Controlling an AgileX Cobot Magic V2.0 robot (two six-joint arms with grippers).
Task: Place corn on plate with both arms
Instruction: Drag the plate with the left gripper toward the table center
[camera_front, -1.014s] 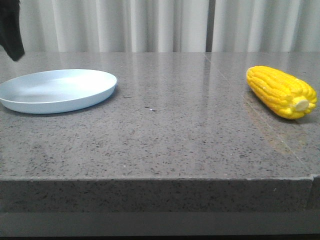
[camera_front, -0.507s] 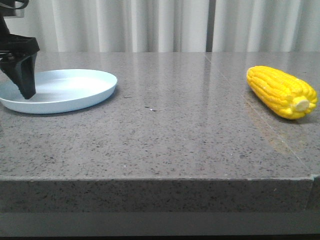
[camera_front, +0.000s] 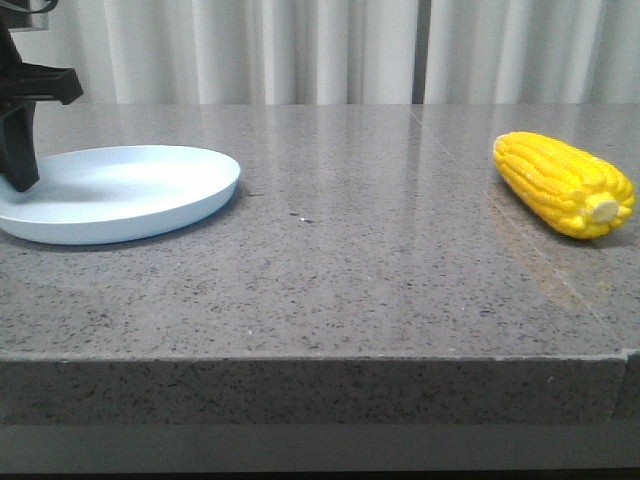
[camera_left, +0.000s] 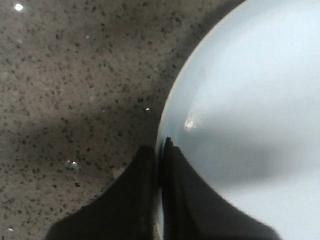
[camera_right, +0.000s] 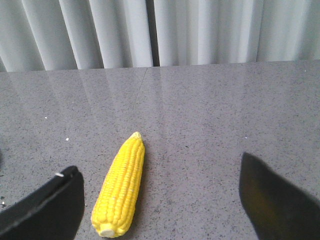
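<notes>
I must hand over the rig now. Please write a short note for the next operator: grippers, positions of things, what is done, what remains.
Left gripper: shut on the plate at its left rim.
Right gripper: open, empty, above the table, with the corn lying between its fingers' line of view.
Corn: on the table's right side, far from the plate, untouched.
Done: plate gripped.
Left: pick up the corn, set it on the plate.
</notes>
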